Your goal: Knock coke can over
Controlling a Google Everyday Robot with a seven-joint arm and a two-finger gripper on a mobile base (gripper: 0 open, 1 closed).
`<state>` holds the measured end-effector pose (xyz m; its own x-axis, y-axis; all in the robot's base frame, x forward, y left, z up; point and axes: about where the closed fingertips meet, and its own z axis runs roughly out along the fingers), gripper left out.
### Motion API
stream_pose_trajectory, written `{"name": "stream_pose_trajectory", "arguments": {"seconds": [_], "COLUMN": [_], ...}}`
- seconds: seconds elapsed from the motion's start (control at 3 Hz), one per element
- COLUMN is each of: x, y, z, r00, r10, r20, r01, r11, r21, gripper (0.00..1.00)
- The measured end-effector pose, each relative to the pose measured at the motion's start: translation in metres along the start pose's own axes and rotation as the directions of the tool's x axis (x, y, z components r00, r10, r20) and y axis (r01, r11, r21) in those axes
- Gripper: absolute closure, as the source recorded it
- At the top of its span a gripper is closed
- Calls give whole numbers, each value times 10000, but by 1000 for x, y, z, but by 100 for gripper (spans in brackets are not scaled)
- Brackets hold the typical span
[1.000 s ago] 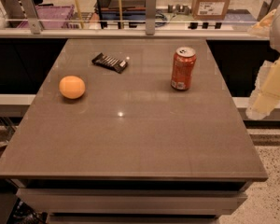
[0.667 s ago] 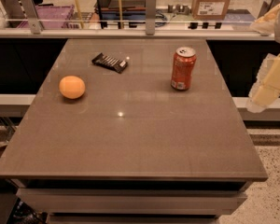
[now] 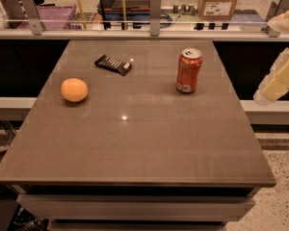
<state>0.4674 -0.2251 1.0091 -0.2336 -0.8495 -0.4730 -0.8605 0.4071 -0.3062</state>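
Observation:
The coke can (image 3: 189, 70) stands upright on the brown table (image 3: 135, 148), at the far right part of the top. It is red-orange with a silver top. My gripper (image 3: 266, 94) is pale and hangs off the table's right side, level with the can and well to its right. It is apart from the can and holds nothing that I can see.
An orange (image 3: 74, 89) lies at the left of the table. A dark snack bar wrapper (image 3: 113, 64) lies at the far middle. A rail with posts (image 3: 155, 7) runs behind the table, with boxes (image 3: 220, 1) beyond it.
My gripper has turned a little at the right edge of the view. The can, the orange and the wrapper have not moved.

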Motion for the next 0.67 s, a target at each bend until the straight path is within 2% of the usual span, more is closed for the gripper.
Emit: {"name": "stream_pose_trajectory", "arguments": {"seconds": [0.67], "x": [12], "y": [-13], "z": [26], "r00": [9928], "r10": [822], "r20": [866], "r01": [-820], "r11": [9966], "r21": [-66], "gripper": [0]}}
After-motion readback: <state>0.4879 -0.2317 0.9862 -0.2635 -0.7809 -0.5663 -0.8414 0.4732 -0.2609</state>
